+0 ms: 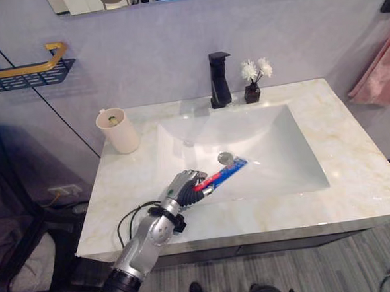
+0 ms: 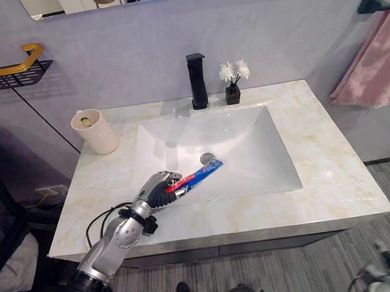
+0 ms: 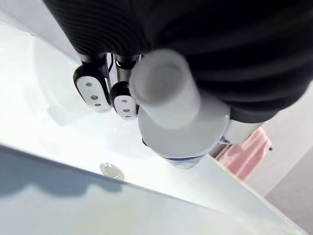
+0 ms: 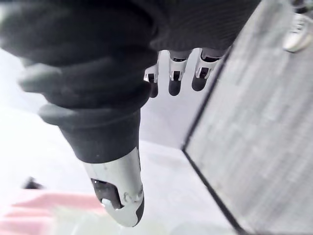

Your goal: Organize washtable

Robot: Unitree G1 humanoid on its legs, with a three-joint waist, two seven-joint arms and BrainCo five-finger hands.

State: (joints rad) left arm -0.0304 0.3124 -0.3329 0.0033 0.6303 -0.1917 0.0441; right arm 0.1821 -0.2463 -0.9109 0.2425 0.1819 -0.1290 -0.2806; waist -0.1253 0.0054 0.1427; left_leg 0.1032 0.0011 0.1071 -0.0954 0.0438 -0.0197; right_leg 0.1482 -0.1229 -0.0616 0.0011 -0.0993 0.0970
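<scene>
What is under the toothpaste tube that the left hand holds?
The white sink basin, with its round drain just beyond the toothpaste tube. The left hand covers the basin below the tube's cap end; whether the tube touches it cannot be told.

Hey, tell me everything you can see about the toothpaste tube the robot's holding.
The toothpaste tube looks like a soft squeeze tube. It is red near the hand and blue toward its flat far end, with a wide white cap that is closed. The left hand has its fingers curled round it near the cap end. It is held out over the white sink basin, far end pointing toward the drain. Nothing else visibly touches it.
</scene>
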